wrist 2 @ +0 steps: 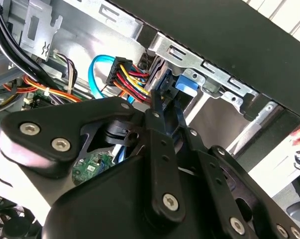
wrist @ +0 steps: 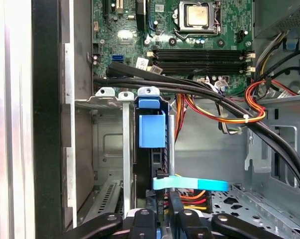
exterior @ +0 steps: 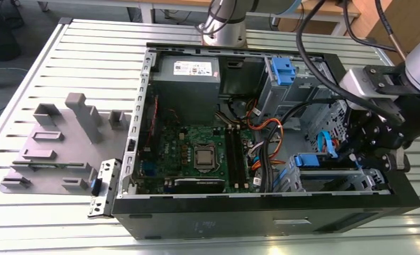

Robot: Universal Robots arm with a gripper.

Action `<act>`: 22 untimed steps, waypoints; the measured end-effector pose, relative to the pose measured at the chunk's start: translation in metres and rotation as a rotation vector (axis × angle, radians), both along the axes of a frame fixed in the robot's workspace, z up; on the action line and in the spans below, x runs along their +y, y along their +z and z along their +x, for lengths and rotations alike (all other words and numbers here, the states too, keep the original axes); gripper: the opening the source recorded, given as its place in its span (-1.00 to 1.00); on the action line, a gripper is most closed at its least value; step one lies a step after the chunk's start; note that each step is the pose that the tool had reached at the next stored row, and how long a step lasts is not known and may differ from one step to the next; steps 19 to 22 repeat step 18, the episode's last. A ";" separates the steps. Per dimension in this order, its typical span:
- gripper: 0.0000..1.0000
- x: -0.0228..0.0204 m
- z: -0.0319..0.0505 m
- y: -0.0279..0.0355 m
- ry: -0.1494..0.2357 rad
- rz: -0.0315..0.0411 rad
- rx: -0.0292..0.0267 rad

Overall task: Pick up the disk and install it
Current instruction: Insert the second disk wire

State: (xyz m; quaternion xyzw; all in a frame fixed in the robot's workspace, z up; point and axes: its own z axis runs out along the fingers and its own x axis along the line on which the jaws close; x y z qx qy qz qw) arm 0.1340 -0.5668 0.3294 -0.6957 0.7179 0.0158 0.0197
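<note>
The disk (wrist: 152, 130) stands on edge in a slot of the metal drive cage (wrist: 106, 92) at the case's front corner, and its blue carrier tab faces up. In the exterior view the disk (exterior: 311, 160) sits low on the exterior view's right, with my gripper (exterior: 358, 155) right beside it. In both wrist views the gripper (wrist: 163, 211) has its two black fingers close together on the disk's edge. The fingertips (wrist 2: 157, 102) press at the blue carrier (wrist 2: 185, 84).
The open computer case (exterior: 267, 220) lies on a slatted metal table. It holds a grey power supply (exterior: 187, 79), a green motherboard (exterior: 195, 154) and a second blue carrier (exterior: 282, 71). Black and coloured cables (wrist: 214, 94) and a blue data cable (wrist: 189, 184) run close to the cage. A grey fixture (exterior: 61, 143) stands at the exterior view's left.
</note>
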 end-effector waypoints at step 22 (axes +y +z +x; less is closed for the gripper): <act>-0.52 0.0000 0.0000 0.0311 0.000 0.0000 0.0000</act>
